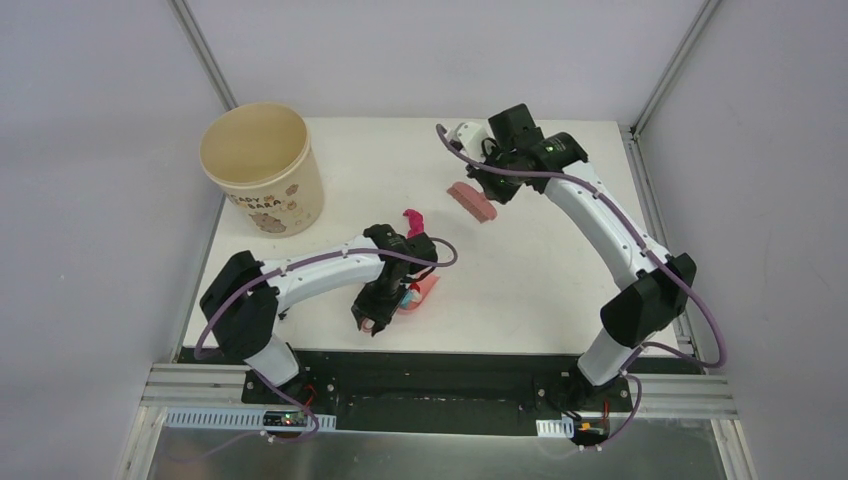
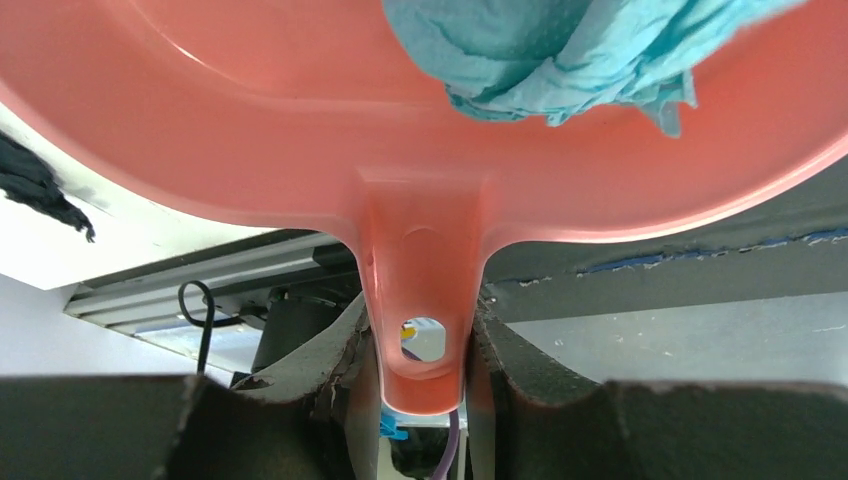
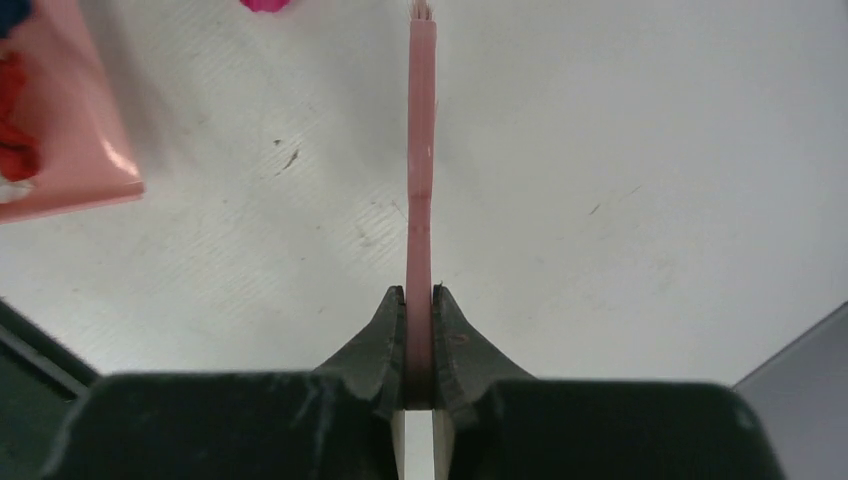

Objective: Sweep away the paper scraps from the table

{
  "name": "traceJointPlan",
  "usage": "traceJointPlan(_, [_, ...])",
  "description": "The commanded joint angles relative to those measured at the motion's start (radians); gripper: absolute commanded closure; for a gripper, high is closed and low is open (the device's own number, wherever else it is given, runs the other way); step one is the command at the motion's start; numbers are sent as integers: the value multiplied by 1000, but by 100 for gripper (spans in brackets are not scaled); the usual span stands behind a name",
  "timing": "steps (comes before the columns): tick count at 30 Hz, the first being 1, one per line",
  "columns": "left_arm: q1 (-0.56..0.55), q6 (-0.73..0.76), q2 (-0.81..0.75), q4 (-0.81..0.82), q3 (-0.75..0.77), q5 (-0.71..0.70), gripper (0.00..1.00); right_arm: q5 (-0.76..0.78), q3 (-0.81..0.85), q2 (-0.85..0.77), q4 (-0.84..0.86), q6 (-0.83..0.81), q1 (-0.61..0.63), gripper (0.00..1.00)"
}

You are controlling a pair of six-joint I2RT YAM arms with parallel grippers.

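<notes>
Overhead view of a white table (image 1: 540,290) with two robot arms bolted at its near edge. Your left gripper (image 2: 420,340) is closed tight on the stubby handle of a pink dustpan (image 2: 250,120), a finger pressed to each side. The pan sits near the near edge, left of centre. A teal paper scrap (image 2: 560,50) lies inside the pan, and the right wrist view shows a red paper scrap (image 3: 12,130) in it too. A dark blue paper scrap (image 2: 35,180) rests on the white surface just beside the pan's rim.

Your right gripper (image 3: 420,300) is closed on the thin handle of a pink hand brush (image 3: 420,150), which is seen edge-on with its bristle end pointing away from the fingers. From above, the brush hangs over the far middle of the table. Its long axis runs diagonally from far left to near right.

The relation that matters is this. One magenta paper scrap (image 1: 413,218) lies loose on the table to the left of the brush and slightly nearer. It is just far of the left wrist and the dustpan. The brush arm is the one placed to reach it, and the likely stroke runs left and toward the near edge, into the pan. Whether the pan's lip faces that scrap is hidden under the left arm. A beige bucket (image 1: 262,165) stands at the far left corner.
</notes>
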Motion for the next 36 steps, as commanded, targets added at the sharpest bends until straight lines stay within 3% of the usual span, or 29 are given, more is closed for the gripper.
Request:
traceJointPlan(1, [12, -50, -95, -2, -49, 44, 100, 156, 115, 57, 134, -162, 68, 100])
traceJointPlan(14, [88, 13, -63, 122, -120, 128, 100, 339, 441, 407, 126, -299, 235, 100])
traceJointPlan(24, [115, 42, 53, 208, -107, 179, 100, 375, 485, 539, 97, -345, 309, 100])
traceJointPlan(30, [119, 58, 126, 207, -59, 171, 100, 253, 455, 502, -97, -237, 342, 100])
traceJointPlan(36, [118, 72, 157, 209, -41, 155, 100, -28, 342, 362, -352, -103, 396, 100])
